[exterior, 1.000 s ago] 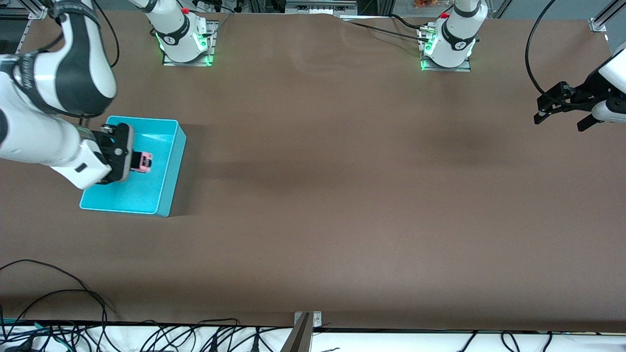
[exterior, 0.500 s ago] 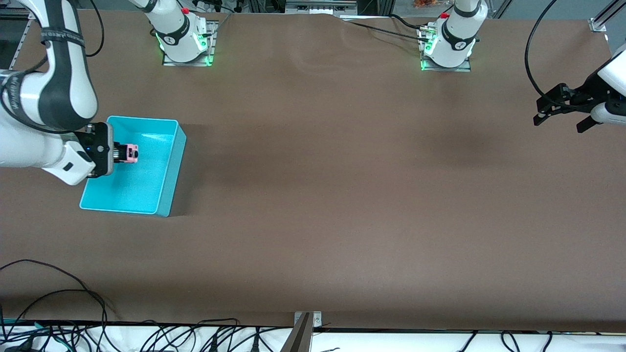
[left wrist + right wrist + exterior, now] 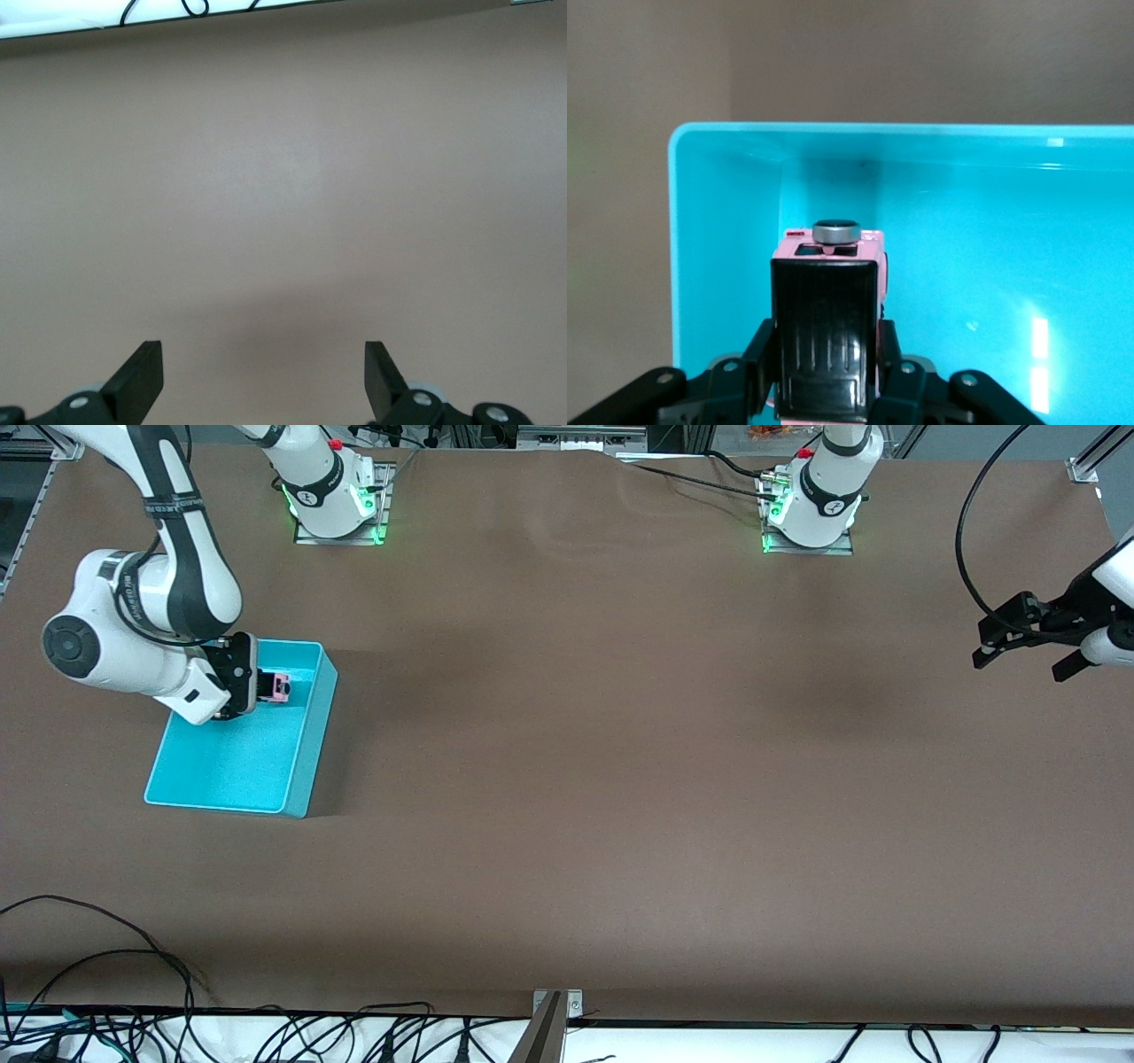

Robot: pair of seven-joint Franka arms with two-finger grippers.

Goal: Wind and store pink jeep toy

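Note:
My right gripper (image 3: pixel 266 687) is shut on the pink jeep toy (image 3: pixel 280 687), a tiny pink car with a black roof, and holds it low inside the turquoise bin (image 3: pixel 301 755), toward the bin's end nearest the robot bases. In the right wrist view the jeep (image 3: pixel 827 332) sits between the fingers over the bin's floor, close to a corner of the bin (image 3: pixel 722 142). My left gripper (image 3: pixel 1023 638) is open and empty, over bare table at the left arm's end. In the left wrist view its fingertips (image 3: pixel 142 376) stand wide apart above the brown table.
The brown table (image 3: pixel 620 735) spreads wide between the bin and the left gripper. Cables (image 3: pixel 89 957) lie along the table edge nearest the front camera. The two arm bases (image 3: pixel 332 491) stand along the farthest edge.
My right gripper has carried the jeep toward the bin's end nearest the robot bases and lowered it. The left gripper has barely moved.

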